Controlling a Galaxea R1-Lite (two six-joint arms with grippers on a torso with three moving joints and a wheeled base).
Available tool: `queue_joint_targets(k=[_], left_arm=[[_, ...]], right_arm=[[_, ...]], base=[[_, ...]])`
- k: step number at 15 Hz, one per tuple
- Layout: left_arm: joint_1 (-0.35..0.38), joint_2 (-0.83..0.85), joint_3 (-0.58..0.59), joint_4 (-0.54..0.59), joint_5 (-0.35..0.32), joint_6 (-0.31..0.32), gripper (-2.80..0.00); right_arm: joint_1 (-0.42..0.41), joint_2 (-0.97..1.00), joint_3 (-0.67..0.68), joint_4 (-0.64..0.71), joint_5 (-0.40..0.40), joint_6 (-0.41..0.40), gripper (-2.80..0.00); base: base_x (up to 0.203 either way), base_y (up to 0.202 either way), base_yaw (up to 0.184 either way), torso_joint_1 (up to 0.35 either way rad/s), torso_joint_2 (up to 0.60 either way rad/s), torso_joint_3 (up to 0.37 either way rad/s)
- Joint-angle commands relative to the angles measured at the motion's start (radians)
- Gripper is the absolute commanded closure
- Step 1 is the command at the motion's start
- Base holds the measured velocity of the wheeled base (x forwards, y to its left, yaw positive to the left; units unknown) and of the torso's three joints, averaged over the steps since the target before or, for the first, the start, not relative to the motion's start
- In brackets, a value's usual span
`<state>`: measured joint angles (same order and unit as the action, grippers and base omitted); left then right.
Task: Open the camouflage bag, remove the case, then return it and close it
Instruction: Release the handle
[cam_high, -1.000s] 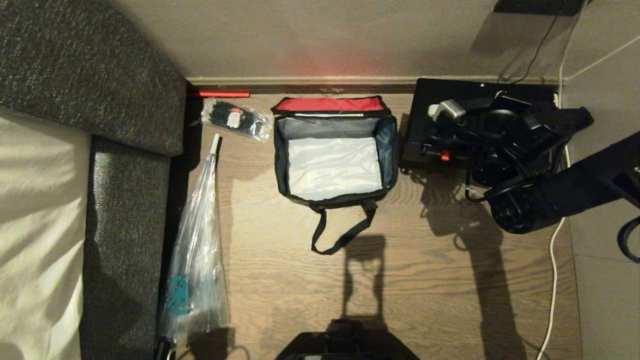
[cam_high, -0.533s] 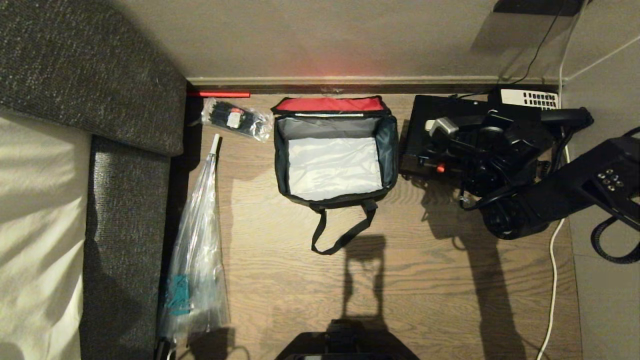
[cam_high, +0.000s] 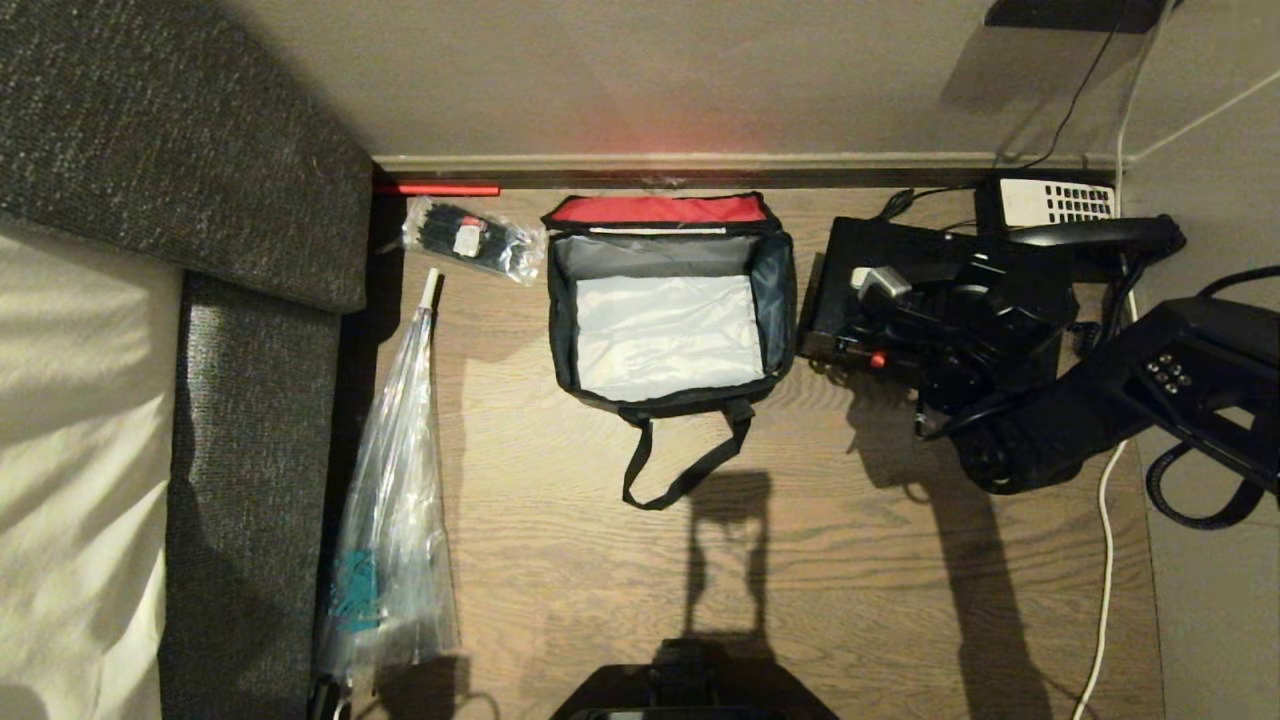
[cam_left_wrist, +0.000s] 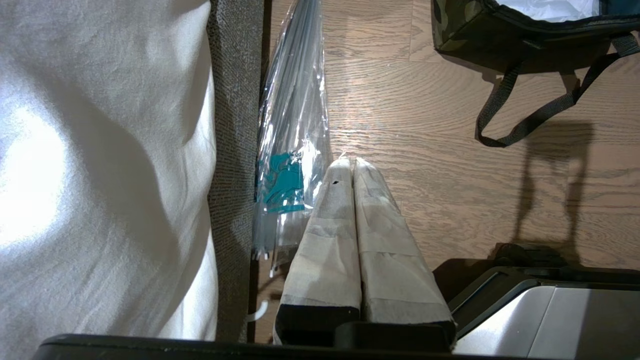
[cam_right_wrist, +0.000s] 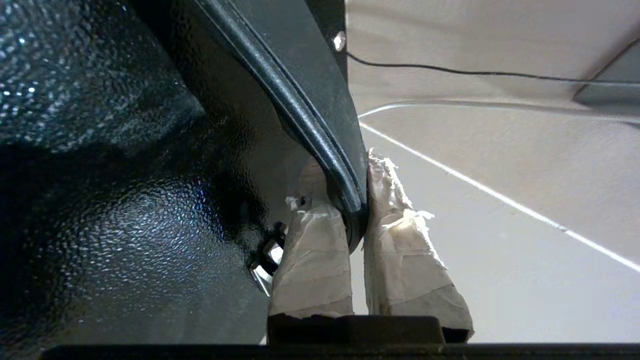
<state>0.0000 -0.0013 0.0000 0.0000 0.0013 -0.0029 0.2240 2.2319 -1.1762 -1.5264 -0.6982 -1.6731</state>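
Open, empty camouflage bag (cam_high: 672, 320) on floor; black case (cam_high: 880, 270) just beside it

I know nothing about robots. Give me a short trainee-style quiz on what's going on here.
1. True or false: the case is inside the bag.
2. What does the right gripper clamp? A: the case's handle. B: the bag's strap. C: a cable.
3. Fill in: the lining of the bag's lid is ___.

Key: 1 false, the bag is open and empty and the case is beside it. 2 A. 3 red.
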Motion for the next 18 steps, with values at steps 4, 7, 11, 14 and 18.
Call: queue_joint_targets(k=[4,7,11,14,18], left_arm=[[0.000,0.001,0.001,-0.001,0.000,0.000,0.00],[0.000,0.001,0.000,-0.001,0.000,0.000,0.00],[0.000,0.001,0.002,0.000,0.000,0.001,0.00],[0.000,0.001,0.000,0.000,0.000,0.000,0.00],[0.000,0.001,0.002,0.000,0.000,0.000,0.00]], right_arm=[[-0.020,0.045,0.003,-0.004,-0.001,0.014,0.00],[-0.029,0.060,0.003,-0.004,-0.002,0.013,0.00],[-0.034,0.068,0.003,-0.004,-0.006,0.026,0.00],[-0.034,0.063,0.001,-0.004,-0.007,0.026,0.00],[-0.034,0.064,0.001,-0.004,-0.007,0.024,0.00]], base=[[0.000,0.000,0.000,0.000,0.00,0.000],[0.000,0.000,0.000,0.000,0.00,0.000],[0.000,0.000,0.000,0.000,0.00,0.000],[0.000,0.000,0.000,0.000,0.00,0.000],[0.000,0.000,0.000,0.000,0.00,0.000]])
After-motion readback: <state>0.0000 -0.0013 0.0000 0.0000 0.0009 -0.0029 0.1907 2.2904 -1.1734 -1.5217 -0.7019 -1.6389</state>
